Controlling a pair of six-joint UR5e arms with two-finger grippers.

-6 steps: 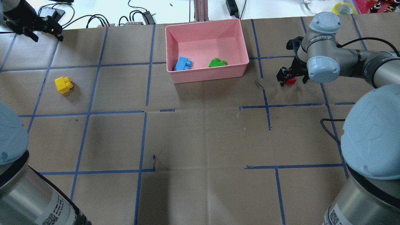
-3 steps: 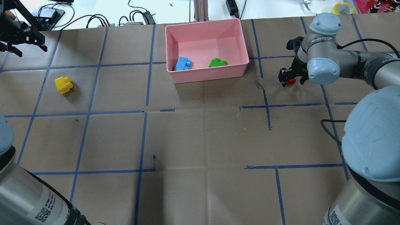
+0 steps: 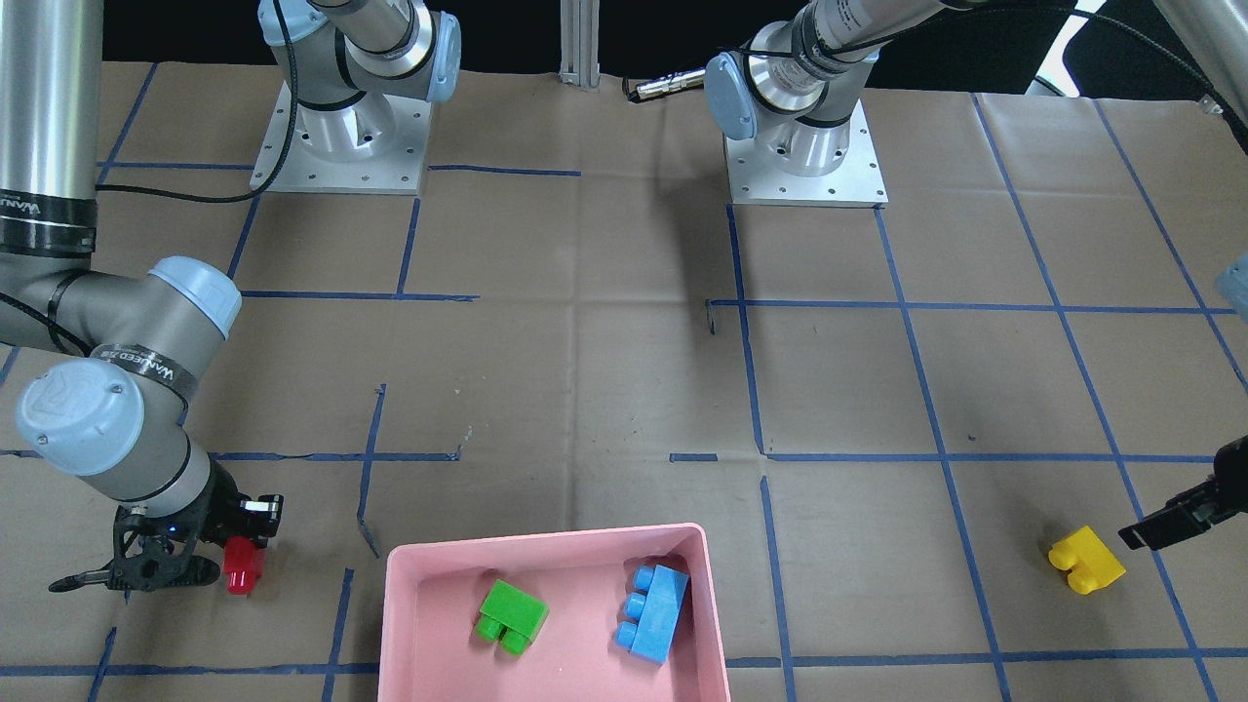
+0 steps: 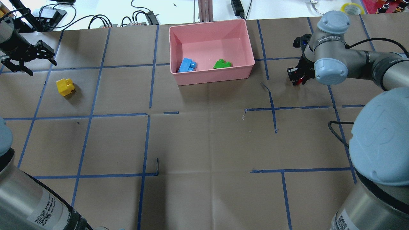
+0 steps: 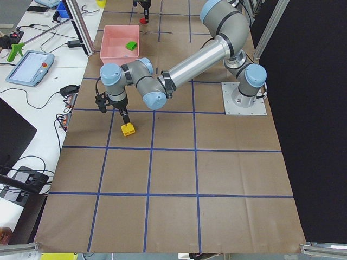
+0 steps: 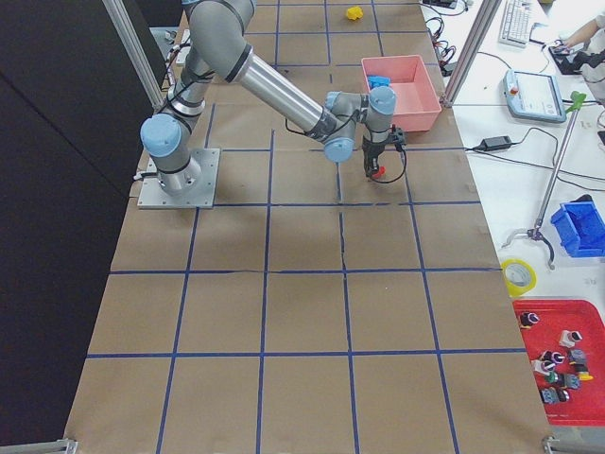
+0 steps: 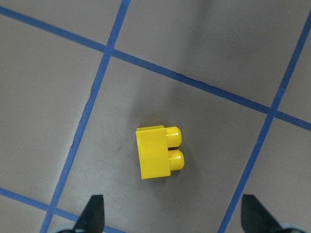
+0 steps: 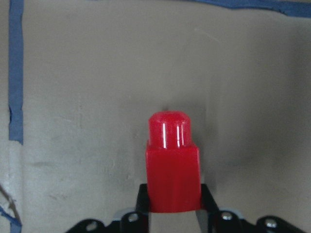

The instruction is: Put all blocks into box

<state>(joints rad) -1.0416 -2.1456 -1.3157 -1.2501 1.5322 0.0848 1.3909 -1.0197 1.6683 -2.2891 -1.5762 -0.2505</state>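
Our right pincer (image 4: 297, 78) has closed on the red block (image 8: 173, 170), now clamped between its tips. Our left pincer (image 7: 175, 213), apart, has arrived over the yellow block (image 7: 155, 158). We judge both go next into the box (image 4: 212, 78).

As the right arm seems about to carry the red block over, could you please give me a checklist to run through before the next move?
1. Right gripper holds the red block: ok, its fingers are shut on the block's sides.
2. Red block lifted off the table: cannot tell.
3. Way to the box: ok, only bare table between.
4. Room in the box: ok, the blue block and green block lie by one wall and the rest of the floor is bare.
5. Left gripper ready for the yellow block: ok, it is open, though the block is not yet between the fingers.
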